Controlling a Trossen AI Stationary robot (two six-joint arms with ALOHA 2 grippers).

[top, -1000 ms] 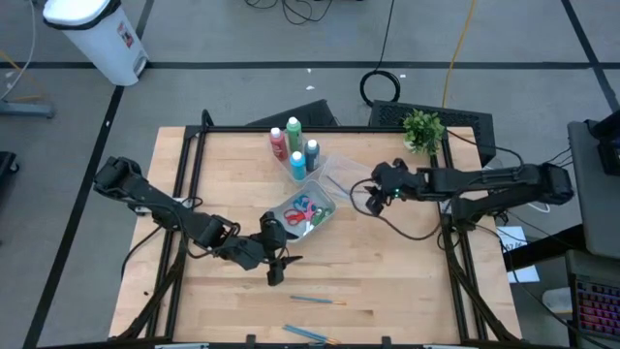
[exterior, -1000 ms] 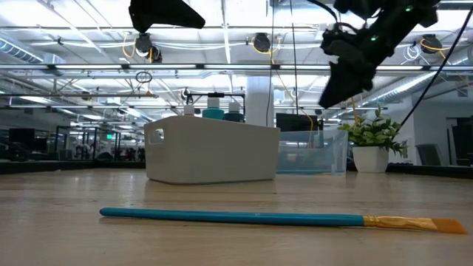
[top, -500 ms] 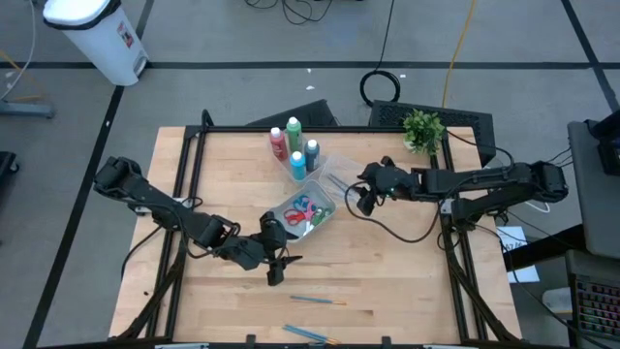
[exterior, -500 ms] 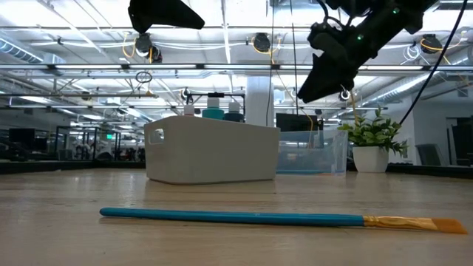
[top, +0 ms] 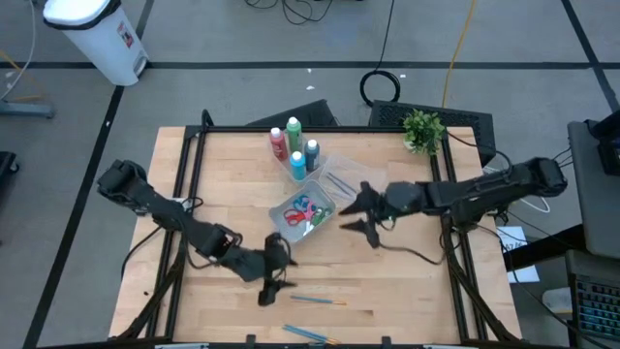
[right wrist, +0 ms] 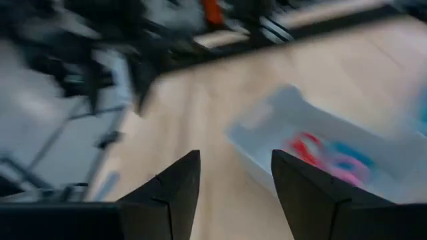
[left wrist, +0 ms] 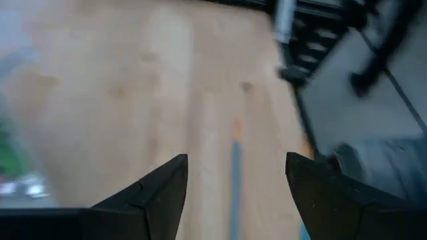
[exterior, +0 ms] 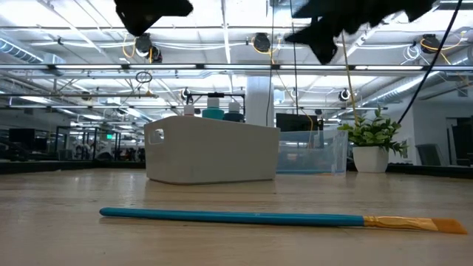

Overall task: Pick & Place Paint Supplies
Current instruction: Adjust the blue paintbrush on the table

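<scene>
— Brushes (top: 318, 301): where are they?
— On the table (top: 407, 281) near its front edge, just beside the left gripper (top: 268, 291), jaws apart, empty.
— The right gripper (top: 354, 215)?
— Beside the scissors tub (top: 325, 215), jaws apart, empty.

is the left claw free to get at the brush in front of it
Probably yes: the left claw is open and empty above bare table, and the brush lies loose just beyond it with nothing between.

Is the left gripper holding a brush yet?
No, the left gripper is open and empty, with a blue brush lying on the table ahead.
</scene>
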